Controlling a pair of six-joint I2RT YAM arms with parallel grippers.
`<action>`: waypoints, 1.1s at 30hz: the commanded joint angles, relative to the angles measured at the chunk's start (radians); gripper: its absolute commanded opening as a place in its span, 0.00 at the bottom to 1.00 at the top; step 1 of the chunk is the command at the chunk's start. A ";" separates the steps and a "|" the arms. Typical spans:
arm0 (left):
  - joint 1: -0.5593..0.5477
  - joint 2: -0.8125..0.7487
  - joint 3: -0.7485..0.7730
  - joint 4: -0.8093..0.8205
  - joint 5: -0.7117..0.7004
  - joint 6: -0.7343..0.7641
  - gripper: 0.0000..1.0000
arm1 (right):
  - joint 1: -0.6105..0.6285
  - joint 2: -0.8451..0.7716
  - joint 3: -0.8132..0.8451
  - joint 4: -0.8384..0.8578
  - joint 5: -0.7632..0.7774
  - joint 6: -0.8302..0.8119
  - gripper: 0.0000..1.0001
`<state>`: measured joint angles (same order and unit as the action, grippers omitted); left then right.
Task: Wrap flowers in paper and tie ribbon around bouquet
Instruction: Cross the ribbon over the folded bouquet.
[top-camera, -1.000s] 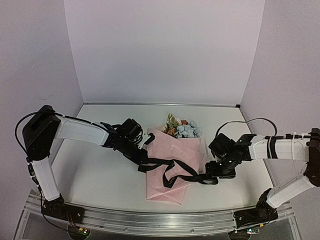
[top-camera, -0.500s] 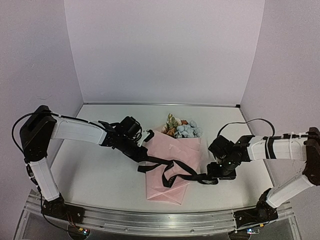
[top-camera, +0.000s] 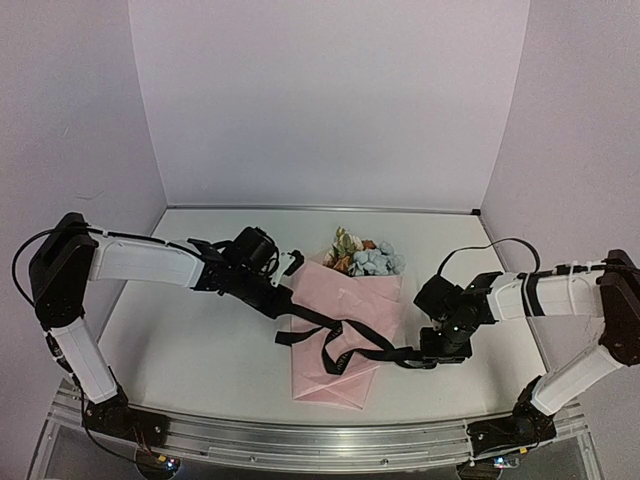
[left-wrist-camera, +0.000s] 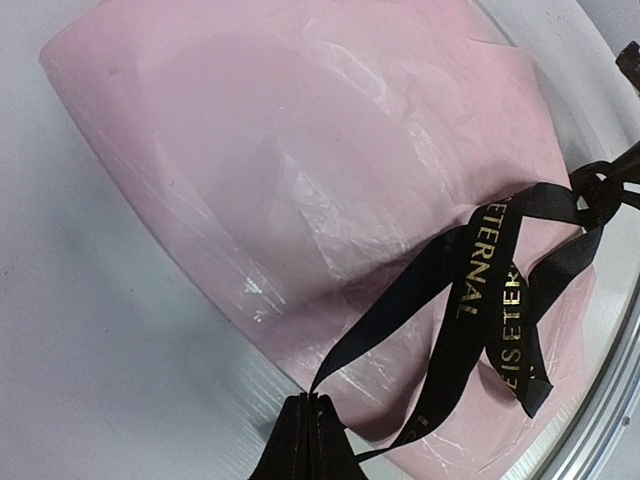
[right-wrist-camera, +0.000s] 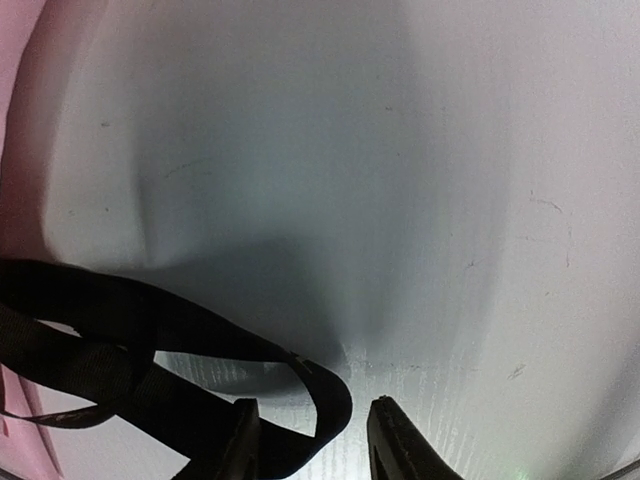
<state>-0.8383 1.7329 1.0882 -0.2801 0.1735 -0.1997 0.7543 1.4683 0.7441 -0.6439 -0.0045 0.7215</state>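
The bouquet (top-camera: 345, 320) lies mid-table, a pink paper (left-wrist-camera: 300, 170) cone with the flowers (top-camera: 365, 258) showing at its far end. The black ribbon (top-camera: 350, 345) with gold lettering (left-wrist-camera: 492, 270) crosses the cone in loose loops. My left gripper (left-wrist-camera: 312, 400) is shut on one ribbon end at the cone's left edge (top-camera: 292, 308). My right gripper (right-wrist-camera: 310, 408) hovers low over the table to the right of the cone (top-camera: 430, 352). Its jaws stand apart, and the ribbon's other end (right-wrist-camera: 320, 395) curls between them without being pinched.
A white table (top-camera: 200, 340) with a metal rail (top-camera: 300, 440) along its near edge. Pale walls close in on three sides. A strip of the pink paper (right-wrist-camera: 15, 130) shows at the left edge of the right wrist view.
My left gripper has closed fully on the ribbon and drawn it up and left, so that strand runs straighter. The right gripper's jaws have narrowed around the ribbon's other end.
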 joint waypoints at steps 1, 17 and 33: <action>0.010 -0.079 -0.036 0.036 -0.081 -0.025 0.00 | -0.011 -0.010 0.006 0.003 0.034 0.015 0.21; 0.051 -0.128 -0.103 0.059 -0.246 -0.104 0.00 | -0.062 -0.098 0.052 -0.143 0.113 -0.008 0.00; 0.080 -0.123 -0.112 0.028 -0.321 -0.155 0.00 | -0.090 -0.079 0.140 -0.255 0.206 -0.028 0.00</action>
<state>-0.7824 1.6436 0.9733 -0.2467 -0.0842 -0.3159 0.6832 1.3855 0.8274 -0.8349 0.1336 0.7038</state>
